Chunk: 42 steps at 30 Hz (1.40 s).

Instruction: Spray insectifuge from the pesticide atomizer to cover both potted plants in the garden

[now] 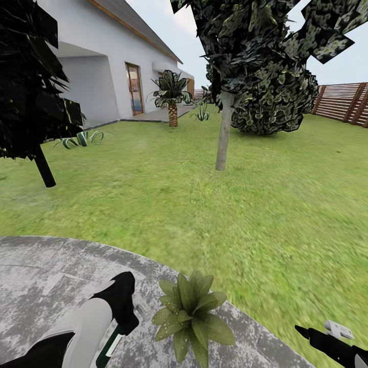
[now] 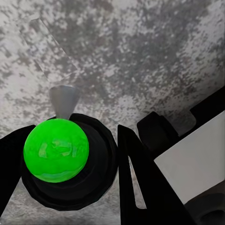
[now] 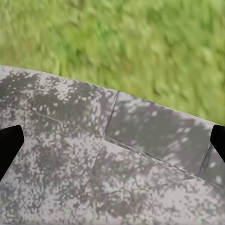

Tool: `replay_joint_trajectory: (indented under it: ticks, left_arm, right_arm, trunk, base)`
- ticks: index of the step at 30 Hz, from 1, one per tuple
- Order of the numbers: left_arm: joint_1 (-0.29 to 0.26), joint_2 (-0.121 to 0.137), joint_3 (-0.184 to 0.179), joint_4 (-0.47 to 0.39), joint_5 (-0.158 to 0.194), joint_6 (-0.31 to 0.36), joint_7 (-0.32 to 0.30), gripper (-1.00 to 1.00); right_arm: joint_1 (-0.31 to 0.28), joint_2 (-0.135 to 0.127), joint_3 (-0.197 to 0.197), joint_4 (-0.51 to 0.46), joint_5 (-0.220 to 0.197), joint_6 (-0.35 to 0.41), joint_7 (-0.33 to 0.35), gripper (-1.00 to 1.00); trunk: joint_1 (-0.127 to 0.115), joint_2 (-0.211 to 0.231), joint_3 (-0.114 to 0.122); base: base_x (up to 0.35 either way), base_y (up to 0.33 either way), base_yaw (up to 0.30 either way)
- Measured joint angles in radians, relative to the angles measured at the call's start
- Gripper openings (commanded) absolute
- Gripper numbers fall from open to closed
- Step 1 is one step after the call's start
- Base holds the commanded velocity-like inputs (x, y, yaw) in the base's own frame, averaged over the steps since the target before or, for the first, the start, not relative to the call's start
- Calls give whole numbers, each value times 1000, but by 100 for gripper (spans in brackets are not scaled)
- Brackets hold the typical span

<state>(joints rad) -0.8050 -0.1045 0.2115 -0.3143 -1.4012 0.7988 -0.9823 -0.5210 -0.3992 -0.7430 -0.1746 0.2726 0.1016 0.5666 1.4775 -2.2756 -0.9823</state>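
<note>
One potted plant (image 1: 189,317), a low rosette of broad green leaves, sits on the grey paving (image 1: 46,276) near its curved edge; the leaves hide its pot. The other potted plant is out of view. My left gripper (image 1: 121,327) is just left of the plant, shut on the pesticide atomizer (image 1: 112,343). In the left wrist view the atomizer (image 2: 56,150) is a black body with a bright green round cap and a grey nozzle, held between the black fingers (image 2: 136,178). My right gripper (image 1: 323,332) hangs low at the right, open (image 3: 112,143) over paving with nothing in it.
Green lawn (image 1: 214,214) stretches ahead. A thin grey tree trunk (image 1: 223,133) stands mid-lawn, a dark trunk (image 1: 45,168) at the left. Farther off are a palm (image 1: 173,99), a striped spiky plant (image 1: 82,138), a big bush (image 1: 271,102), a white house (image 1: 102,61) and a slatted fence (image 1: 345,102).
</note>
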Motion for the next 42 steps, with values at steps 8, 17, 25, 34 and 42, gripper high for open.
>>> replay_joint_trajectory:
  ticks: [8,17,25,34,42]
  left_arm:
    - [1,34,1,-4,0,-1,3,-100]
    - [0,35,1,-71,1,-1,0,-100]
    - [2,23,2,-76,13,-3,-1,-100]
    - [2,0,3,-75,14,-3,-5,-100]
    - [2,-2,3,-74,15,-1,-8,-100]
  right_arm:
    - [0,0,0,0,0,0,0,100]
    - [0,0,0,0,0,0,0,100]
    - [0,0,0,0,0,0,-1,100]
    - [0,0,0,0,0,0,-1,100]
    - [0,0,0,0,0,0,-1,100]
  trunk:
    - [0,0,-2]
    - [0,0,-3]
    - [0,0,-3]
    - [0,0,-3]
    - [0,0,-3]
  base:
    - [0,0,135]
    - [0,0,59]
    - [0,-1,80]
    - [-77,-222,217]
    - [-149,-291,83]
